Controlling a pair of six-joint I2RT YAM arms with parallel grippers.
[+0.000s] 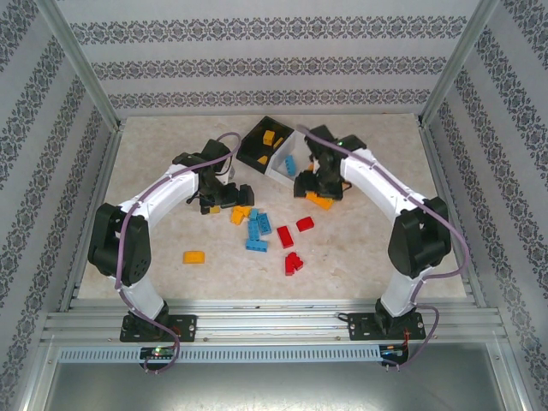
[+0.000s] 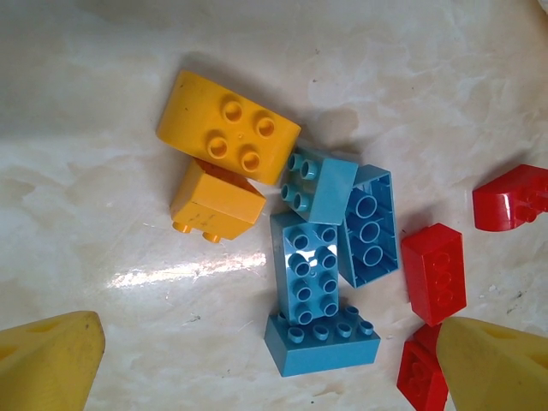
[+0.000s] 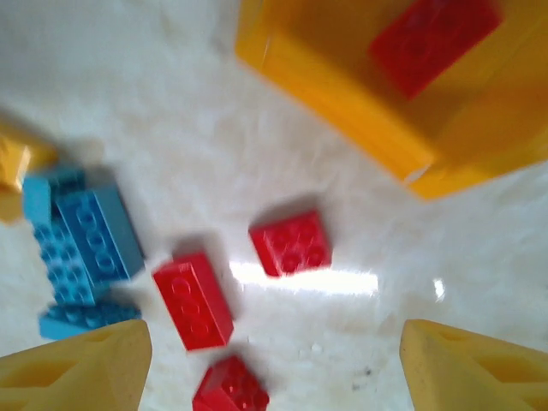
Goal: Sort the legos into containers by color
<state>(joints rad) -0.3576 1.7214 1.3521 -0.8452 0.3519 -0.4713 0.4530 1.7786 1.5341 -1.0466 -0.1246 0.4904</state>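
Loose legos lie mid-table: yellow ones [image 1: 193, 256] [image 1: 241, 213], a blue cluster [image 1: 257, 227] and red ones [image 1: 294, 263]. The containers stand at the back: black bin [image 1: 257, 135], white bin [image 1: 282, 171], orange bin [image 1: 320, 202]. My left gripper [image 1: 224, 199] hangs open over the yellow bricks [image 2: 229, 128] and the blue bricks [image 2: 321, 282], nothing between its fingertips [image 2: 47, 364]. My right gripper [image 1: 315, 184] is open beside the orange bin [image 3: 342, 103], which holds a red brick [image 3: 432, 32]. Red bricks [image 3: 290, 242] [image 3: 193, 300] lie on the table below it.
Patterned walls and metal posts [image 1: 81, 77] close in the table on three sides. The black bin holds yellow bricks [image 1: 269, 137] and the white bin a blue one [image 1: 289, 163]. Both arm bases sit at the near edge [image 1: 274, 321].
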